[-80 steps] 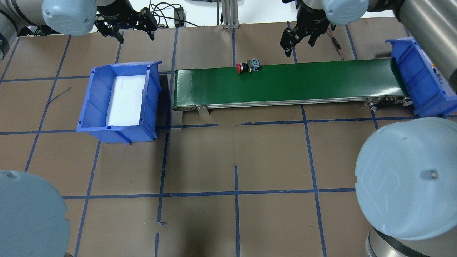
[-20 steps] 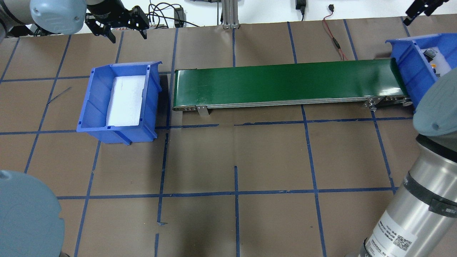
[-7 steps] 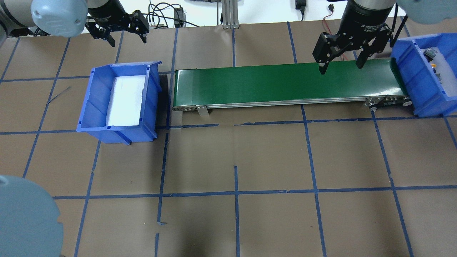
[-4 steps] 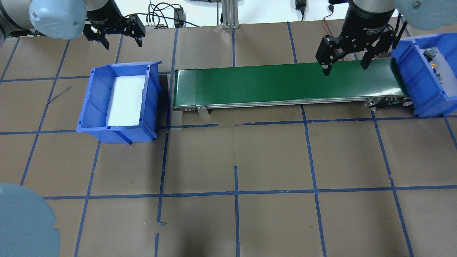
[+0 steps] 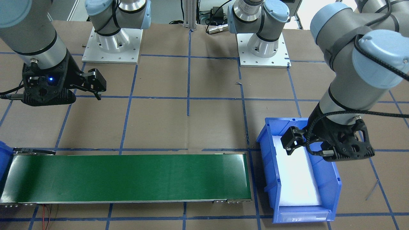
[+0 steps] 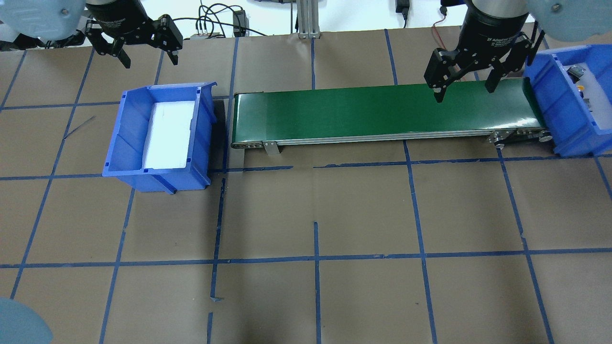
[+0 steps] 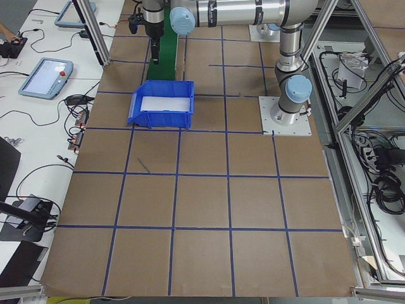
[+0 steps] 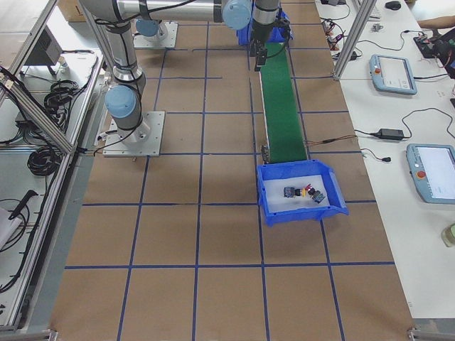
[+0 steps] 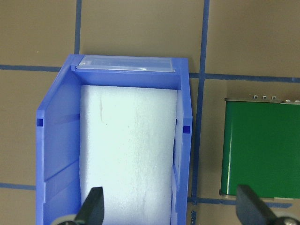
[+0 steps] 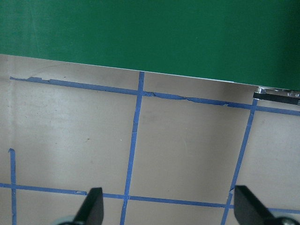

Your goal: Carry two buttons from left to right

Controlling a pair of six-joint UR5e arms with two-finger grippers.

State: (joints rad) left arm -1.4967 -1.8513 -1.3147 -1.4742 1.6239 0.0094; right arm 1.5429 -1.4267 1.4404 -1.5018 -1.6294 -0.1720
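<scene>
Lying on the white padding of the right bin — the blue one set at the right end of the green belt — the buttons are seen close together near the bin's middle. Their caps are too small to be told apart with certainty, though a spot of red and yellow can be made out. The right gripper is held above the table beside the belt's right half, near that bin, with its fingers spread wide apart and pointed downward. In its wrist view only the table and the belt's edge are shown beyond them. The left gripper is held high over the left bin, well apart from the buttons, its fingers likewise spread wide — the bin's white foam pad is framed between them. The left bin is placed just beside the belt's left end, a narrow gap being left between the two.
</scene>
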